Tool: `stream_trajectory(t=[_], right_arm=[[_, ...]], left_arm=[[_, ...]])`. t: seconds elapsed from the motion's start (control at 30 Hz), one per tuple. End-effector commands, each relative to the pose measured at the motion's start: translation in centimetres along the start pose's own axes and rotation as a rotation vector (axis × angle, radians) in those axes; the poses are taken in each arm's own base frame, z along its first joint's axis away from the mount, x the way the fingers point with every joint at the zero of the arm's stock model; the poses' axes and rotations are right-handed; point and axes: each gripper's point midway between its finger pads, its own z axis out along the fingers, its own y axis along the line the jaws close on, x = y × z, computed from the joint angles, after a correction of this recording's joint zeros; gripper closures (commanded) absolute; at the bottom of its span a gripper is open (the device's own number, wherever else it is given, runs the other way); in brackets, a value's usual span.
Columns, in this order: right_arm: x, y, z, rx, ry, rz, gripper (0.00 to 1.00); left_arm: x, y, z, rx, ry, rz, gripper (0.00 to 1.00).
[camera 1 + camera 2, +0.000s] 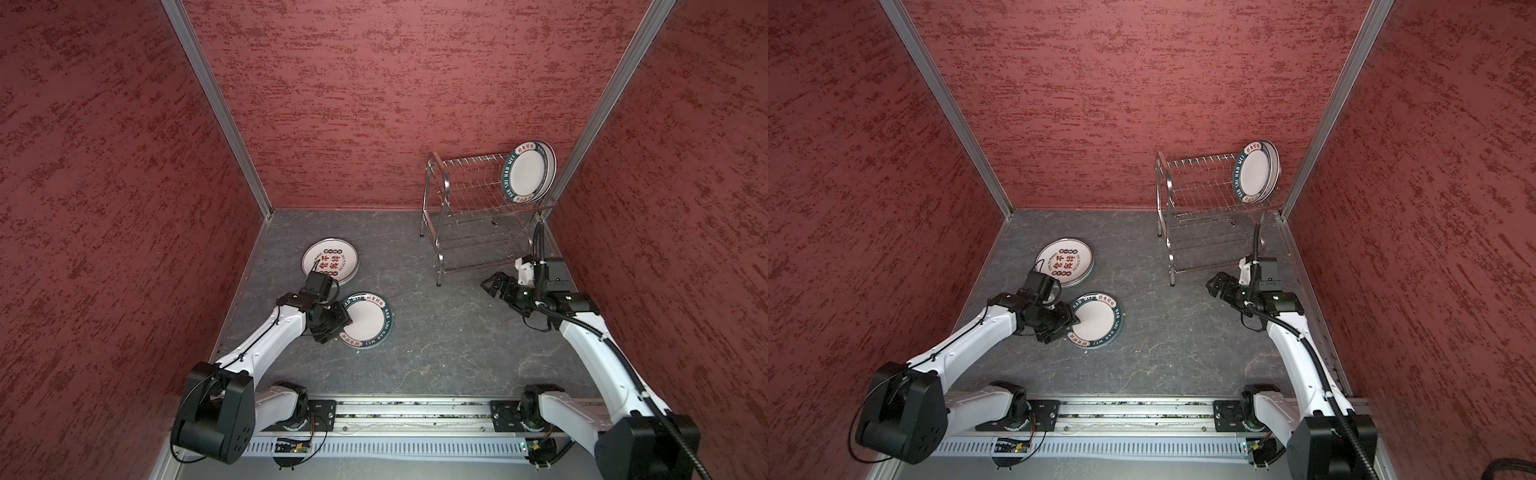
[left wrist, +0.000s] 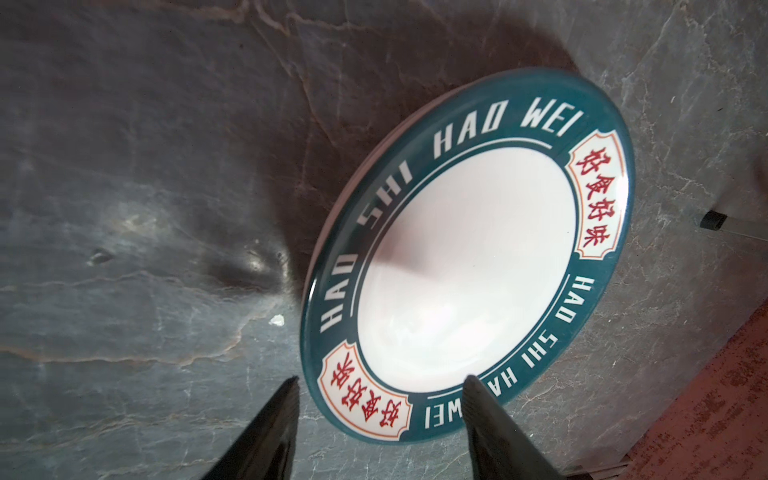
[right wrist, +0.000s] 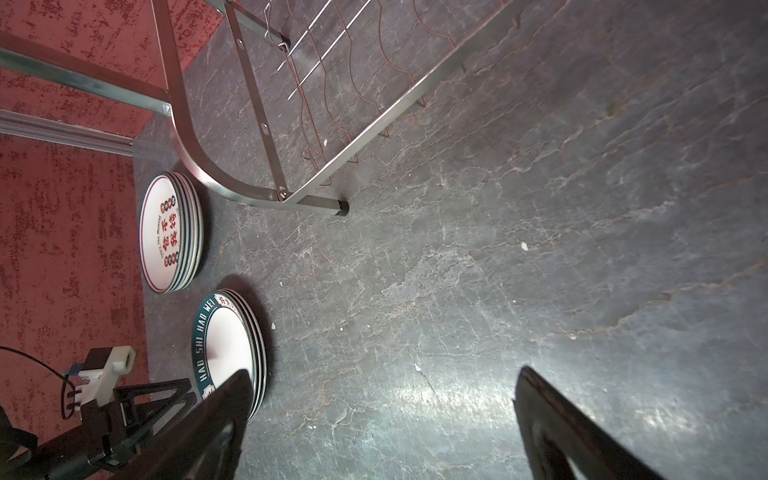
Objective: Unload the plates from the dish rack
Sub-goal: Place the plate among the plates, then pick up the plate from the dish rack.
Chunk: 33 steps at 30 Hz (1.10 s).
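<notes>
The dish rack stands at the back right, with teal-rimmed plates upright at the right end of its upper shelf. A stack of teal-rimmed "HAO SHI HAO WEI" plates lies flat on the table. Behind it lies a stack printed with red-black characters. My left gripper is open at the teal stack's near-left rim, one finger over the rim and one beside it, gripping nothing. My right gripper hangs open and empty in front of the rack.
Red textured walls with aluminium corner posts close in the dark stone tabletop. The rack's front leg stands on the table between my right gripper and the stacks. The arm bases sit on a rail along the front edge.
</notes>
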Motion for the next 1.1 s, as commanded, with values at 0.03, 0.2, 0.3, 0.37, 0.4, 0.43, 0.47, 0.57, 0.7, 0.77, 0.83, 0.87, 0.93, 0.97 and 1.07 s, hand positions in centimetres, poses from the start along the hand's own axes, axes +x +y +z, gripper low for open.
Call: stream_trajectory(t=[0.03, 0.2, 0.3, 0.37, 0.4, 0.43, 0.47, 0.57, 0.7, 0.77, 0.83, 0.87, 0.93, 0.97, 1.07], right_arm=[[0.1, 0.2, 0.2, -0.016, -0.001, -0.028, 0.01], [-0.2, 0.2, -0.2, -0.008, -0.013, -0.038, 0.01], [-0.9, 0.7, -1.1, 0.004, -0.043, -0.069, 0.01], [-1.9, 0.9, -2.1, 0.036, -0.069, -0.103, 0.01], [-2.7, 1.2, -2.9, 0.055, -0.089, -0.122, 0.01], [-3.4, 1.6, -3.6, 0.068, -0.11, -0.138, 0.01], [-4.4, 2.1, -4.6, 0.082, -0.137, -0.155, 0.01], [-7.4, 3.8, -7.9, 0.127, -0.223, -0.189, 0.01], [-12.1, 6.2, -12.3, 0.193, -0.359, -0.236, 0.01], [-14.6, 7.2, -13.9, 0.231, -0.42, -0.254, 0.01], [-17.1, 8.1, -15.0, 0.263, -0.468, -0.26, 0.01], [-18.4, 8.6, -15.1, 0.274, -0.481, -0.264, 0.01], [-20.6, 9.4, -15.2, 0.283, -0.502, -0.261, 0.01], [-21.7, 10.0, -15.3, 0.277, -0.513, -0.26, 0.01], [-24.3, 10.9, -14.4, 0.265, -0.52, -0.252, 0.01]], left_arm=[[-0.4, -0.1, -0.5, -0.029, -0.023, 0.012, 0.35], [-0.4, -0.3, -1.0, -0.029, -0.032, 0.021, 0.09], [-0.5, -0.4, -1.9, -0.034, -0.047, 0.033, 0.03], [-0.6, -0.7, -2.7, -0.022, -0.068, 0.046, 0.03], [-0.7, -0.9, -3.2, -0.016, -0.079, 0.049, 0.02], [-0.8, -1.0, -3.6, -0.008, -0.086, 0.053, 0.02], [-0.9, -1.3, -4.1, 0.001, -0.096, 0.057, 0.01], [-1.2, -2.0, -5.6, 0.023, -0.119, 0.068, 0.01], [-1.6, -2.8, -7.2, 0.052, -0.15, 0.076, 0.01], [-1.6, -3.1, -7.8, 0.066, -0.154, 0.08, 0.0], [-1.6, -3.3, -8.4, 0.078, -0.159, 0.082, 0.01], [-1.6, -3.4, -8.8, 0.087, -0.163, 0.084, 0.0], [-1.5, -3.5, -9.4, 0.107, -0.169, 0.086, 0.01], [-1.4, -3.5, -9.7, 0.117, -0.17, 0.085, 0.01], [-1.3, -3.3, -10.2, 0.143, -0.171, 0.078, 0.0]])
